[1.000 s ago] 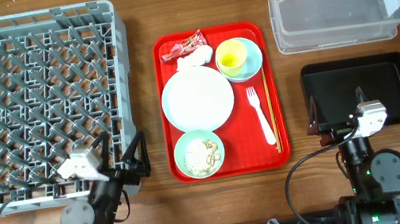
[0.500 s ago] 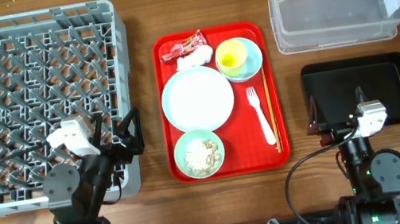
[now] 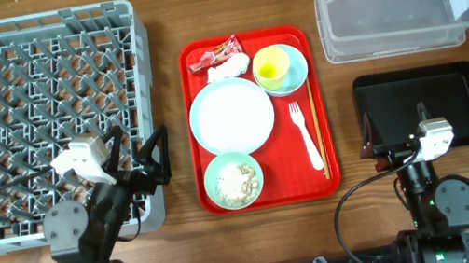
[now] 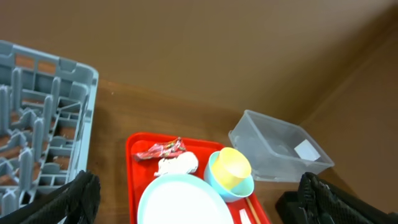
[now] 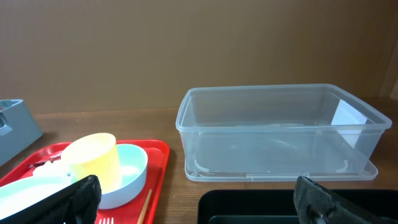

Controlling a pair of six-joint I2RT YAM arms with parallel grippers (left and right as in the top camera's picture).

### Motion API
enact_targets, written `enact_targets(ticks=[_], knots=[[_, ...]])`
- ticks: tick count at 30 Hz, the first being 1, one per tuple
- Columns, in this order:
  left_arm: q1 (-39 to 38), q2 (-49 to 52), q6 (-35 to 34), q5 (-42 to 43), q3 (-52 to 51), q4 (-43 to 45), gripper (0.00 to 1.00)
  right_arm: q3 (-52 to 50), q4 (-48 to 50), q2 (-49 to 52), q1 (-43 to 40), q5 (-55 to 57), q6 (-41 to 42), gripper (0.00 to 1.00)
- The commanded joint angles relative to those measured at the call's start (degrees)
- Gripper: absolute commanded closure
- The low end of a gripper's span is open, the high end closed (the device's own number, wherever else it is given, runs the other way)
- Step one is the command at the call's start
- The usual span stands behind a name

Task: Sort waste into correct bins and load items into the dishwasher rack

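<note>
On the table centre, overhead view: a red serving tray (image 3: 321, 99) carries everything to be sorted. At its far edge lie the red snack wrapper (image 3: 215, 54) and, touching it, the white napkin (image 3: 227, 69). The yellow cup (image 3: 272, 67) stands inside the far bowl (image 3: 298, 72). The plate (image 3: 231, 118) lies flat mid-tray, and the near bowl (image 3: 234, 181) holds the rice-like scraps (image 3: 241, 181). The white fork (image 3: 305, 134) lies to the right. The dishwasher rack (image 3: 34, 116) is far left; the clear tub (image 3: 394, 7) and black tray (image 3: 457, 106) are right. The left gripper (image 3: 151, 171) hovers at the rack's near right corner, the right gripper (image 3: 395, 130) over the black tray's near edge. Both are spread wide and hold nothing.

Left wrist view: the fingers (image 4: 78, 198) frame wrapper, napkin, plate and cup, touching none of them.

Right wrist view: the fingers (image 5: 81, 196) are likewise parted, with cup, far bowl and tub ahead.

Assessment:
- **Wrapper:** likely light, slick film; pinch a raised crinkle.
- **Napkin:** soft and compressible; pinch its crown.
- **Scraps:** loose, so better tipped out with the bowl held by its rim.
- **Plate:** rigid, smooth and flush to the tray, which makes it the hardest item; take it by the rim.
- **Cup:** light; grip across its wall.
- **Fork:** thin and flat; take the handle.
</note>
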Motion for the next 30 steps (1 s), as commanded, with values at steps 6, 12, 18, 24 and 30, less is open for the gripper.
enact_targets(ticks=[6,12,18,24,30], knots=[[-0.3,-1.4,0.7,5.8,1.4,1.7,0.00,-0.1,0.1,-0.3,-0.3,1.2,-0.7,0.00],[-0.3,4.0,2.4,13.0,8.2,-3.5,0.00,-0.1,0.1,-0.3,-0.3,1.2,-0.7,0.00],[-2.3,21.2,11.6,12.6,26.3,-25.6,0.00,-0.1,0.1,-0.3,-0.3,1.2,-0.7,0.00],[-7.5,36.7,11.4,12.2,39.5,-40.7,0.00,-0.1,0.1,-0.3,-0.3,1.2,-0.7,0.00],[-10.0,38.1,-0.3,13.1,40.2,-41.0,0.00,-0.1,0.1,-0.3,-0.3,1.2,-0.7,0.00]])
